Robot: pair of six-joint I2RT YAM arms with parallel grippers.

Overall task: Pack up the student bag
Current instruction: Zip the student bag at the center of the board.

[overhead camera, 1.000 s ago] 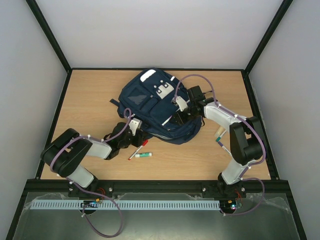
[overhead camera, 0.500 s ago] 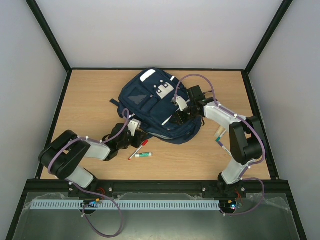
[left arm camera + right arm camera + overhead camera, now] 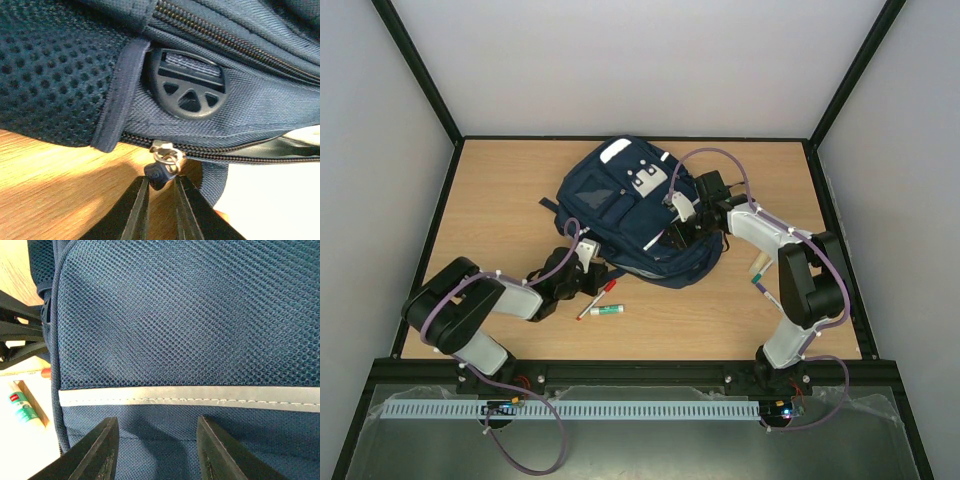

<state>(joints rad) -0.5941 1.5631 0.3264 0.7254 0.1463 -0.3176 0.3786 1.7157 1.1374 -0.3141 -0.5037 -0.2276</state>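
Note:
The student bag point(image 3: 630, 210), navy blue with white patches, lies in the middle of the table. My left gripper point(image 3: 603, 272) is at its near left edge. In the left wrist view its fingers point(image 3: 161, 181) are closed to a narrow gap on the dark zipper pull point(image 3: 161, 175), which hangs from a metal ring under the bag's zip line. My right gripper point(image 3: 682, 228) is on the bag's right side. In the right wrist view it point(image 3: 156, 425) stands open, with the tips against the bag's fabric point(image 3: 190, 330) just below a white reflective strip point(image 3: 190, 398).
A red-capped pen point(image 3: 597, 297) and a green-labelled glue stick point(image 3: 606, 310) lie on the wooden table point(image 3: 500, 190) just in front of the bag. Another pen-like item point(image 3: 758, 270) lies beside the right arm. A round black buckle point(image 3: 187, 85) sits above the zipper pull.
My left gripper's fingers have closed in around the zipper pull. The right arm and the bag have stayed where they were.

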